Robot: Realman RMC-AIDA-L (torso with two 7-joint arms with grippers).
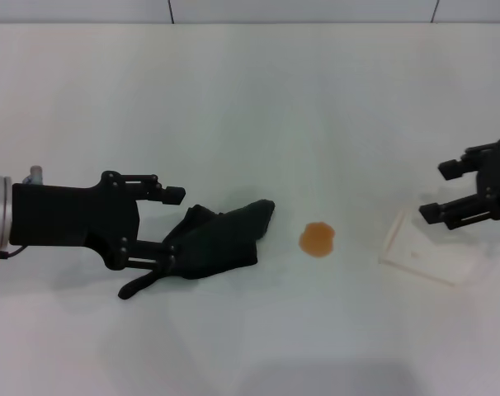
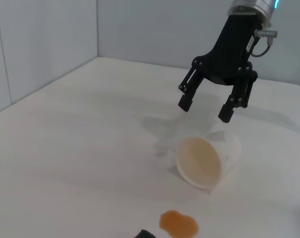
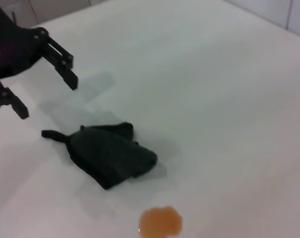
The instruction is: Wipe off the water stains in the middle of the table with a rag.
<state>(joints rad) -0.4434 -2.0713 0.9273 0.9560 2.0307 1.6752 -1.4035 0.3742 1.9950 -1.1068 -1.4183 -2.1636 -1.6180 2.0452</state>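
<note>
From the head, the left gripper (image 1: 172, 227) hangs wide open over the rag (image 1: 221, 239), the stain (image 1: 318, 239) just beyond toward the right gripper (image 1: 440, 191) (open, by the cup (image 1: 423, 247)); the right wrist shows rag (image 3: 110, 156) apart from stain (image 3: 161, 221).

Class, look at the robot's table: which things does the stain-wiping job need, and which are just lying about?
Needed for the job:
- rag, crumpled, beside the open left gripper
- water stains, one orange-brown blot
- table

Just lying about:
- pale cup, tipped on its side, below the open right gripper
</note>
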